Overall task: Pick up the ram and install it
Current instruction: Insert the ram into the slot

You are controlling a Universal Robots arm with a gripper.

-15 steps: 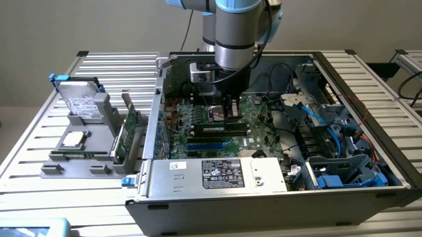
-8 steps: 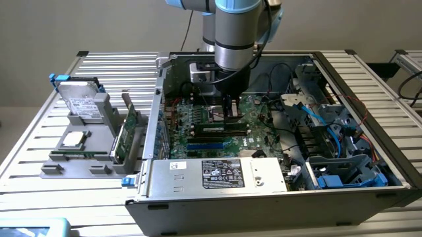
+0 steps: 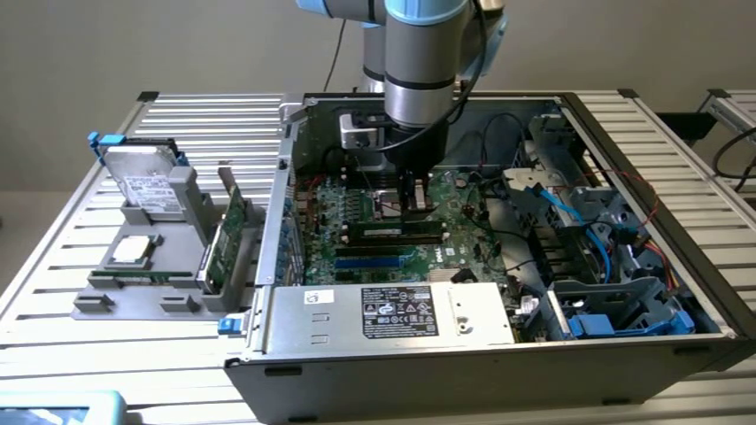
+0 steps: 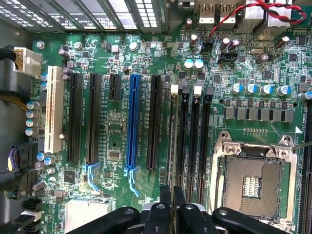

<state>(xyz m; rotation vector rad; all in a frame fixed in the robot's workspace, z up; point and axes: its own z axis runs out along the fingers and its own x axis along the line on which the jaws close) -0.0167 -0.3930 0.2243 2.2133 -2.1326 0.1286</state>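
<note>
Gripper point(image 3: 410, 204) sits inside the open PC case point(image 3: 473, 381), over the middle of the motherboard point(image 4: 114, 134). Jaws are narrow, pinching the ram point(image 4: 171, 141) (seen edge-on). The ram lies along the memory slots point(image 4: 194, 146), on the side farthest from the CPU socket point(image 4: 253, 183). Seated or not: cannot tell.

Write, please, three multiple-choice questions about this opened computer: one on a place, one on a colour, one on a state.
1. Where is the tool?
A. over the motherboard
B. over the grey tray
C. beside the hard drive

2. What colour is the long slot standing between black ones?
A. red
B. blue
C. yellow

3. The processor socket is:
A. under a cooler
B. uncovered
C. hidden by cables

Answers: 1 A, it hangs right above the green board; 2 B, it is bright blue; 3 B, its bare contacts and metal frame are visible.
</note>
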